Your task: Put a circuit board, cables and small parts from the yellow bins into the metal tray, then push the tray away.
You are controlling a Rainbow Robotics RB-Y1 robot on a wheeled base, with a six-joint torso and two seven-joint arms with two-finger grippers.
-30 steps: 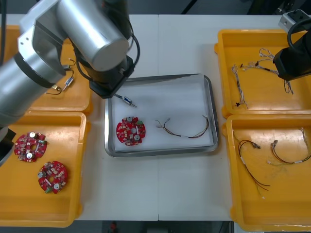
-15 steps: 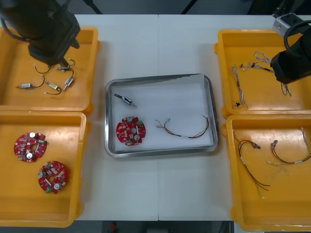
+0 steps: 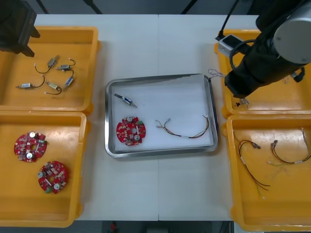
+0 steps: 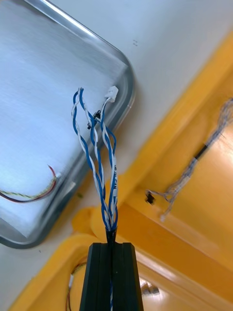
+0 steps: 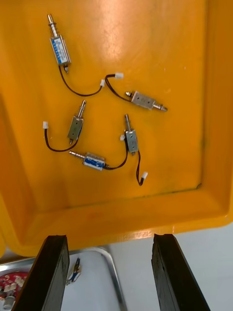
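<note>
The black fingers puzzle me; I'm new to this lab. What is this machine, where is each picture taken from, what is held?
A two-armed robot. One camera looks down on the table; one sits on each wrist. The right gripper is shut on a twisted blue and white cable, near the metal tray's corner. The left gripper is open above a yellow bin of small metal parts. The tray holds a red circuit board, a red and yellow cable and one small metal part.

A: What colour are the bins?
B: Yellow. The tray is silver, with white inside.
A: And the boards?
B: Red. The cable is twisted blue and white. The fingers are black.
</note>
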